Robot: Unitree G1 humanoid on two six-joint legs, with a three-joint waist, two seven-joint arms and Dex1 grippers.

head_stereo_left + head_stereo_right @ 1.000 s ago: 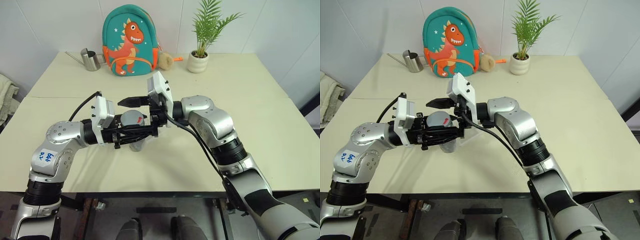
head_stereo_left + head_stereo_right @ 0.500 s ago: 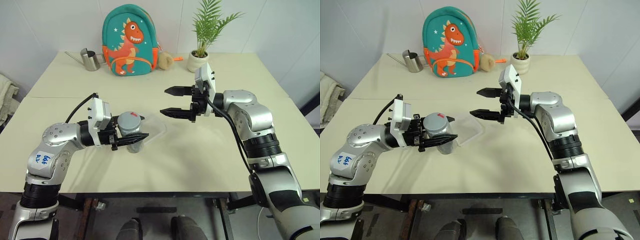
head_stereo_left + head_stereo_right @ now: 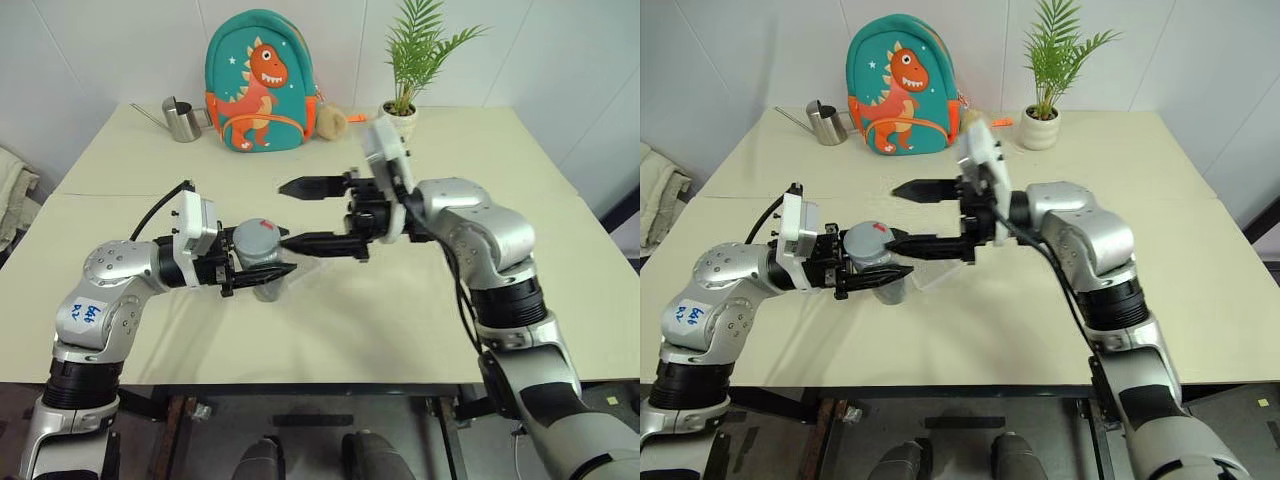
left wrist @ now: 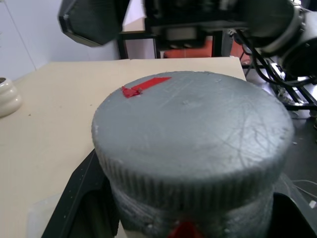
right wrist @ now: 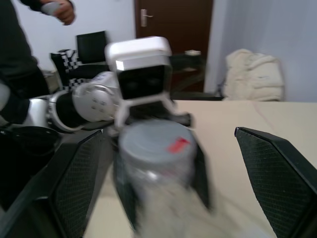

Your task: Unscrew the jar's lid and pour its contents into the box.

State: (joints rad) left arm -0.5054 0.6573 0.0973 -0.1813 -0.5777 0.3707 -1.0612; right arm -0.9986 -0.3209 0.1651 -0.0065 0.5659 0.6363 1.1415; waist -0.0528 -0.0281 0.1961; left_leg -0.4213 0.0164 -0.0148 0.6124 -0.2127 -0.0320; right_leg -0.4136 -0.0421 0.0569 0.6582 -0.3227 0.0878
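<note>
L pincer (image 3: 262, 268) is clenched on the jar (image 3: 264, 282), gripping the body just under the lid (image 3: 258, 240), held a bit above the surface (image 3: 400, 310). Lid is on, red mark on top, threads just visible below it in the L wrist view. R pincer (image 3: 300, 214) is released, jaws wide, pointing level toward the jar from the opposite side: one finger sits above and behind the lid, the other has its tip just beside the lid rim. It isn't gripping anything yet. Box (image 3: 930, 272) lies on the surface just behind/beside the jar, mostly hidden by the pincers; only a clear edge shows.

Risks from here, as I judge them:
- Misaligned close. R jaws aren't centred on the lid; lower tip is near the rim, upper one well off. Closing like this could pinch only the lid edge and slip off, or knock the jar askew in the L grip.
- Finger clash. L fingers sit right under the lid, so if R comes in low it hits them, not the cap.
- Jar spins w/ lid. L grip is on a smooth clear wall; if it's not tight enough, twisting turns the whole jar and nothing unscrews.
- Spill early. Jar is held off the surface, not over the box as far as I can tell; if the lid pops while tilted, contents land outside it.
- Box is light and near, so a stray arm sweep could shove it.
</note>
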